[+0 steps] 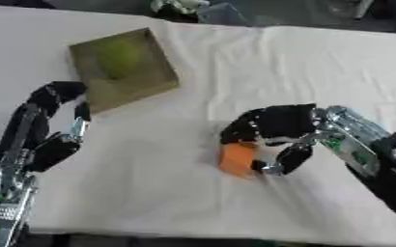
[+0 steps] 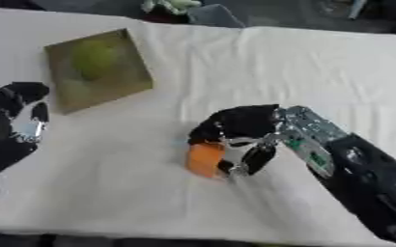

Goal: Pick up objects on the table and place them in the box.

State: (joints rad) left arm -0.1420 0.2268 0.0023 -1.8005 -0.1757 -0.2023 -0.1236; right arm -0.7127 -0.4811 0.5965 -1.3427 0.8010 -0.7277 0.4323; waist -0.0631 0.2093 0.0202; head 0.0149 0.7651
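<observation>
An orange block-like object (image 1: 236,159) rests on the white tablecloth near the table's middle. My right hand (image 1: 273,128) is curled over it, fingers on its far side and thumb on its near right side. The olive-green box (image 1: 122,67) sits askew at the upper left, and a green round object (image 1: 121,57) lies inside it. My left hand (image 1: 53,123) hangs at the left, just below the box's near corner, its fingers bent and nothing held.
The white tablecloth (image 1: 261,62) covers the whole table; its front edge runs along the bottom. Beyond the far edge lie dark shapes and a greenish thing (image 1: 174,6). Bare cloth stretches between the two hands.
</observation>
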